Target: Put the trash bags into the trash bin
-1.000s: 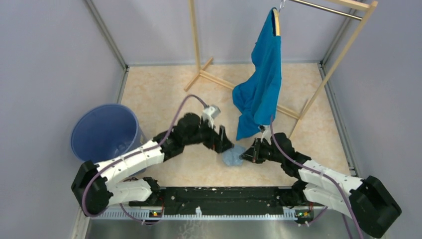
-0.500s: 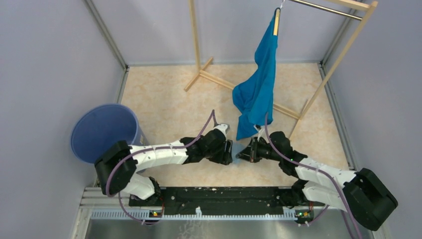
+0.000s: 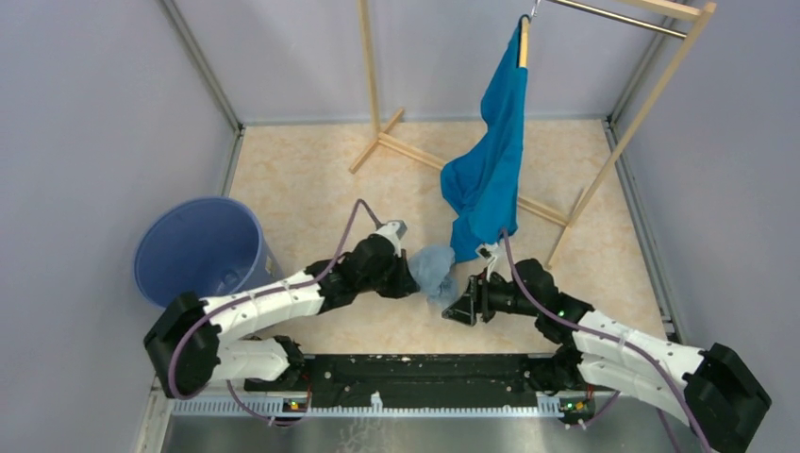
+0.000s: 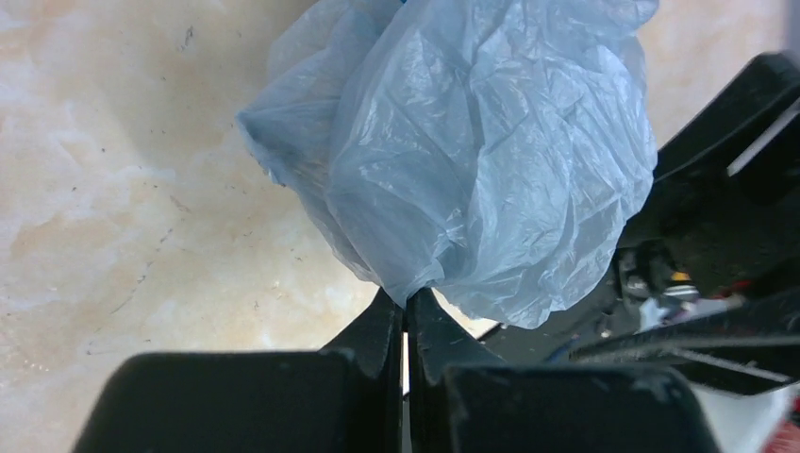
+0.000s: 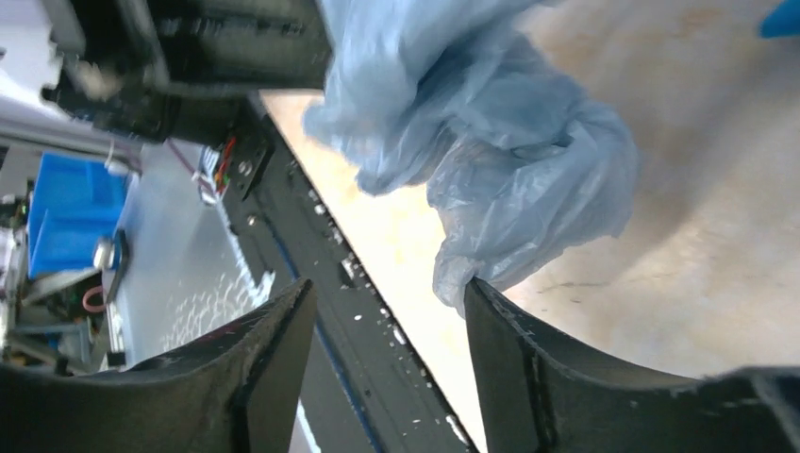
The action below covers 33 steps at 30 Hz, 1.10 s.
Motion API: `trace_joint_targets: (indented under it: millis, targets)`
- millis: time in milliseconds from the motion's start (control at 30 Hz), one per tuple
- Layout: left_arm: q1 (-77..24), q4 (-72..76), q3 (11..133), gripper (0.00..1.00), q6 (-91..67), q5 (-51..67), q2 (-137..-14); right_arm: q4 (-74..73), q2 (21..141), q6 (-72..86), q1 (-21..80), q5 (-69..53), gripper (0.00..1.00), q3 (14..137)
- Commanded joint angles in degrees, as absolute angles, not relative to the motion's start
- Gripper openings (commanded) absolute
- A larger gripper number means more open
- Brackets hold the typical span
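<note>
While the left tool (image 4: 407,319) pinches the crumpled trash bag (image 4: 491,160) tight, the right tool (image 5: 389,293) gapes wide beside it (perhaps brushing its hem).

- We find the trash bag (image 3: 435,269) between the left gripper (image 3: 412,276) and the right gripper (image 3: 459,310);
- the trash bin (image 3: 267,262) stands well apart, to our left;
- the T-shirt (image 3: 491,179) hangs just behind the trash bag, on the rack (image 3: 373,85) at the back.

1 bag (image 3: 435,269), 1 bin (image 3: 191,247), 1 T-shirt (image 3: 491,177)
</note>
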<state>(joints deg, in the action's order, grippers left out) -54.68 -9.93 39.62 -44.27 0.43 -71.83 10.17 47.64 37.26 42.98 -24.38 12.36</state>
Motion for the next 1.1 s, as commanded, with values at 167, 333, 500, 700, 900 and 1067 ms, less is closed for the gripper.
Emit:
trace_joint_targets:
  millis: [167, 333, 500, 700, 900, 1067]
  targets:
    - [-46.53, -4.59, 33.27, 0.0, -48.51, 15.27, -54.7, 1.61, 37.54, 32.83, 51.92, -18.94, 0.68, 17.79]
    - [-46.4, -7.98, 33.42, 0.0, -48.31, 12.44, -42.94, -2.79, 33.85, 30.59, 53.19, -20.24, 0.7, 23.35]
    - [-46.28, -16.76, 41.48, 0.0, -41.48, 7.88, -34.24, -8.66, 32.42, 24.96, 56.4, -24.12, 0.76, 32.34]
    - [-46.26, -27.18, 50.9, 0.0, -36.68, 2.56, -32.15, -17.07, 32.85, 17.38, 56.44, -23.04, 0.87, 44.25]
    - [-46.24, -32.04, 56.39, 0.0, -39.49, 2.33, -35.0, -17.15, 44.05, 8.62, 56.47, -22.54, 0.9, 57.0]
    - [-46.24, -31.75, 57.57, 0.0, -43.84, 1.64, -36.56, -12.27, 53.78, 5.51, 56.76, -18.81, 0.88, 62.83]
